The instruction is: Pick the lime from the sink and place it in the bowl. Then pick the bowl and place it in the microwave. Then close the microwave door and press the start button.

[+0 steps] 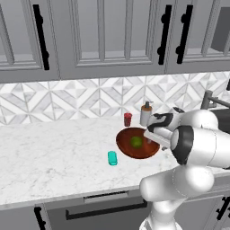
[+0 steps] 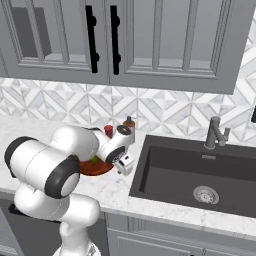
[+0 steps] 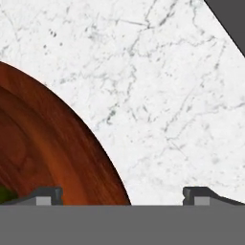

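The reddish-brown wooden bowl (image 1: 143, 150) sits on the marble counter left of the sink (image 2: 200, 172). The yellow-green lime (image 1: 136, 142) lies inside the bowl. My gripper (image 1: 153, 139) hangs open just above the bowl's rim on the side toward the sink, holding nothing. In the hand view the gripper (image 3: 123, 196) straddles that rim: one fingertip (image 3: 48, 195) is over the bowl (image 3: 48, 148), the other over bare counter. A sliver of the lime (image 3: 5, 195) shows at the left edge. From the right base view the arm hides most of the bowl (image 2: 97, 169). The microwave and its door are out of view.
A small teal bar (image 1: 112, 158) lies on the counter in front of the bowl. A red cup (image 1: 128, 119) and a soap dispenser (image 1: 146, 114) stand behind it by the backsplash. The faucet (image 2: 216, 132) rises behind the dark basin. Wall cabinets hang overhead.
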